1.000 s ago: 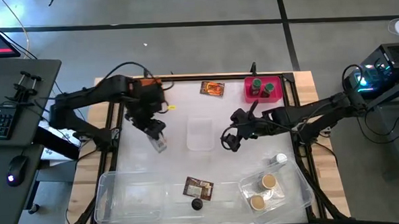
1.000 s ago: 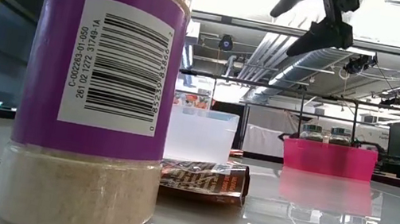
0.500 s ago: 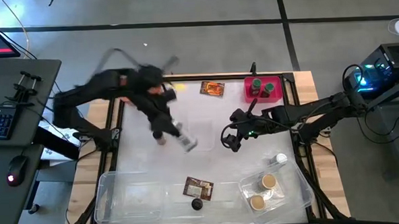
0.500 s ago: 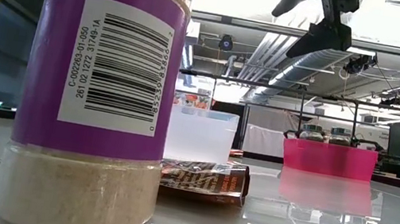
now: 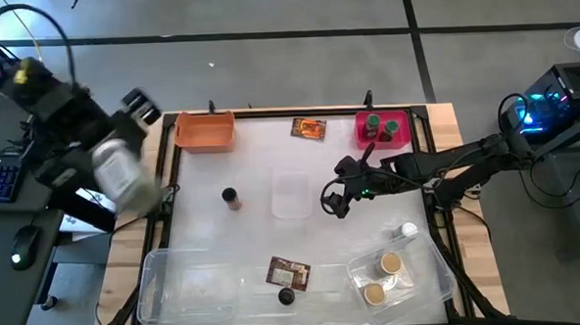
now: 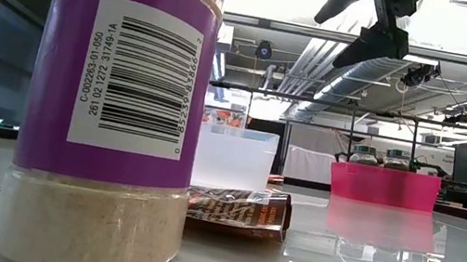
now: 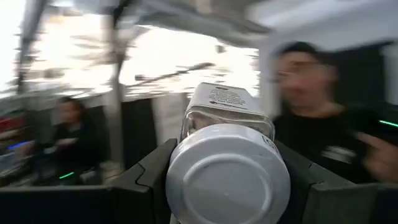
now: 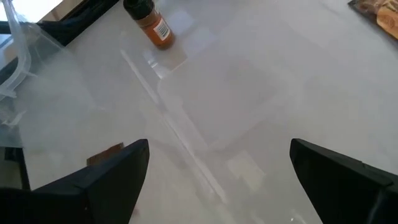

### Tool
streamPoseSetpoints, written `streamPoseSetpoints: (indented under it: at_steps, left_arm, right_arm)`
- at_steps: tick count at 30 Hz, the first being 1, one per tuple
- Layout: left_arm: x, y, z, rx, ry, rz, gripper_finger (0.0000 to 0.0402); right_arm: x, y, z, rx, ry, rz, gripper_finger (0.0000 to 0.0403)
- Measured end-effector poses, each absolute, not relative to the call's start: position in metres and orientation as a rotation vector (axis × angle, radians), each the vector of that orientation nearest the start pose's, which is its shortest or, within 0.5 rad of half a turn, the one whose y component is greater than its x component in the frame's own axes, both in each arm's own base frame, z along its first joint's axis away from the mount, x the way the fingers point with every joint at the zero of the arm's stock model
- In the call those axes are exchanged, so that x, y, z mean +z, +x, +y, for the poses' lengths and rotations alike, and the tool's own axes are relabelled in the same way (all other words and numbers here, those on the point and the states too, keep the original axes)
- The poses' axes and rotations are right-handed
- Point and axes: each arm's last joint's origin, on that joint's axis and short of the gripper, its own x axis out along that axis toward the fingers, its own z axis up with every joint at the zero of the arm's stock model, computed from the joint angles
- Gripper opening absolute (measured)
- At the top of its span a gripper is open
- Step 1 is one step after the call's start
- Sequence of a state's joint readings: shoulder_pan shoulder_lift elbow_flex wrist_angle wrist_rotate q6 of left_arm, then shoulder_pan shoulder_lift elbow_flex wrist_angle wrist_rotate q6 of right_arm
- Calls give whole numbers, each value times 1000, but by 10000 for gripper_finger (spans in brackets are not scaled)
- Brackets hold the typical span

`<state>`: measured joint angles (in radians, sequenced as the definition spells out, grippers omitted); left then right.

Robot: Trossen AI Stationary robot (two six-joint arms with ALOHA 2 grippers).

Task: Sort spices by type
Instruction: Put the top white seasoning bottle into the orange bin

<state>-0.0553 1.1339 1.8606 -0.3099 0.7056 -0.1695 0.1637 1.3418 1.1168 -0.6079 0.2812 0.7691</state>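
While left gripper point(image 7: 227, 186) clamps round white-lidded glass jar point(image 7: 227, 158), right gripper point(image 8: 217, 180) fingers spread, hovering.

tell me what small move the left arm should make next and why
Probably swing back over the table. The left gripper is clamped on a white-lidded jar, and from above the jar hangs beyond the table's left edge. The right gripper waits open mid-table.

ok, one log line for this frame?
left gripper: shut on white-lid jar, off table's left edge | right gripper: open, mid-table above clear tray | pink bin: two jars
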Motion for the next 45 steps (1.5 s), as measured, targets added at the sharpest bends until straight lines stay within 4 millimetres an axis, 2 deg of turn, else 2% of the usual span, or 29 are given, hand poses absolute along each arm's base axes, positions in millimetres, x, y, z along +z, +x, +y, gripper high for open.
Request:
streamPoseSetpoints:
  at_steps: [2, 7, 10, 12, 18, 24, 26, 28, 33, 35, 37, 40, 45]
  left_arm:
    - [585, 131, -31, -895, -2, -323, 169]
    - [578, 149, -53, -1117, 48, -306, 169]
    - [578, 160, -69, -1205, 75, -363, 169]
    - [582, 160, -77, -1253, 80, -420, 169]
    - [586, 155, -87, -1306, 109, -508, 169]
    - [589, 149, -85, -1279, 139, -550, 169]
    - [587, 152, -79, -1156, 127, -511, 169]
    - [578, 160, -69, -885, 115, -399, 169]
    - [540, 175, -24, 163, 103, 73, 169]
    - [524, 175, -3, 484, 86, 236, 169]
    - [509, 171, 15, 646, 18, 367, 169]
    - [491, 167, 34, 747, -128, 516, 169]
    - [478, 168, 55, 890, -191, 631, 169]
  right_arm:
    - [294, 274, 37, -409, 532, 722, 385]
    - [294, 274, 37, -409, 531, 723, 385]
    - [294, 274, 37, -409, 532, 723, 385]
    - [294, 274, 36, -413, 533, 722, 385]
    - [294, 275, 30, -434, 540, 717, 385]
    - [294, 275, 29, -430, 515, 721, 385]
    - [293, 275, 29, -432, 517, 722, 385]
    - [293, 275, 29, -432, 518, 721, 385]
    - [293, 274, 32, -417, 520, 731, 385]
    - [293, 273, 36, -402, 516, 743, 385]
    - [294, 271, 39, -388, 514, 743, 385]
    - [305, 265, 43, -367, 514, 695, 385]
    - [355, 245, 34, -424, 459, 446, 385]
